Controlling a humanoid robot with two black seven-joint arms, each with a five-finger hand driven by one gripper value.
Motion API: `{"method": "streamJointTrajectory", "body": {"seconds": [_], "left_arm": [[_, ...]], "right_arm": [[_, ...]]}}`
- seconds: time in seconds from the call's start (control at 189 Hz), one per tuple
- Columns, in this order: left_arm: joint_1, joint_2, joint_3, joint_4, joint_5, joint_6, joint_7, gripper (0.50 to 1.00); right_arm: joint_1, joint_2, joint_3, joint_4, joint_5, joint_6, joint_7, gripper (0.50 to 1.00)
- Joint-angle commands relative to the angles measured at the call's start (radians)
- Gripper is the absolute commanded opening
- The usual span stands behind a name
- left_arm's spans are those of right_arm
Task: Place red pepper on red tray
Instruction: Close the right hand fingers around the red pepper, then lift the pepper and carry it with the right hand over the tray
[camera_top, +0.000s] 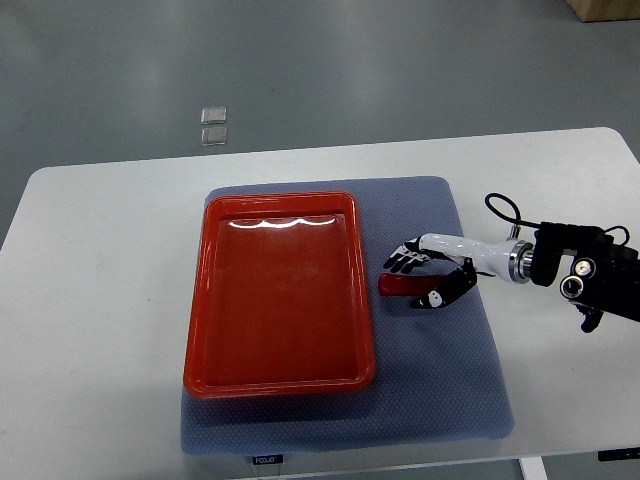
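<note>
- Pepper (397, 285): red, long, lying flat on the mat just off the tray's 3 o'clock rim. Only its tray-side end shows; the rest sits under the hand. Not on the tray.
- Table (90, 300): white, rounded corners, fills most of the view; grey floor beyond at 12 o'clock.
- Mat (440, 400): blue-grey, textured, centre of table, under both tray and pepper.
- Tray (196, 330): red, rectangular, long axis 12 to 6 o'clock, on the mat's 9 o'clock half. Glare along its 12 o'clock inner edge.
- Right arm (585, 270): comes in from 3 o'clock; black wrist block, white forearm link, looped cable above it.
- Right hand (428, 275): black-and-white fingers curled round the pepper, upper fingers (404, 260) at its 12 o'clock side, lower fingers at its 6 o'clock side. Not yet closed on the pepper, which looks to be resting on the mat.
- Two small clear squares (213, 124): on the floor at 12 o'clock, one just beyond the other, well apart from the table.
- Left arm: not seen.
</note>
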Motion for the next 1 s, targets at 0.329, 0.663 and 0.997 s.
{"method": "streamJointTrajectory", "body": {"seconds": [0.329,0.663,0.997], "left_arm": [[0.0,0.0,0.0,0.0,0.0,-0.001,0.0,1.0],[0.0,0.0,0.001,0.0,0.0,0.001,0.0,1.0],[0.0,0.0,0.001,0.0,0.0,0.001,0.0,1.0]], "right_arm": [[0.006,-0.012,0.001,-0.005,-0.034,-0.004,0.0,0.5],[0.153,-0.054,0.005,-0.002,-0.016,0.042,0.0,0.5],[0.29,-0.003,-0.019,-0.01,0.072,0.053,-0.006,0.5]]}}
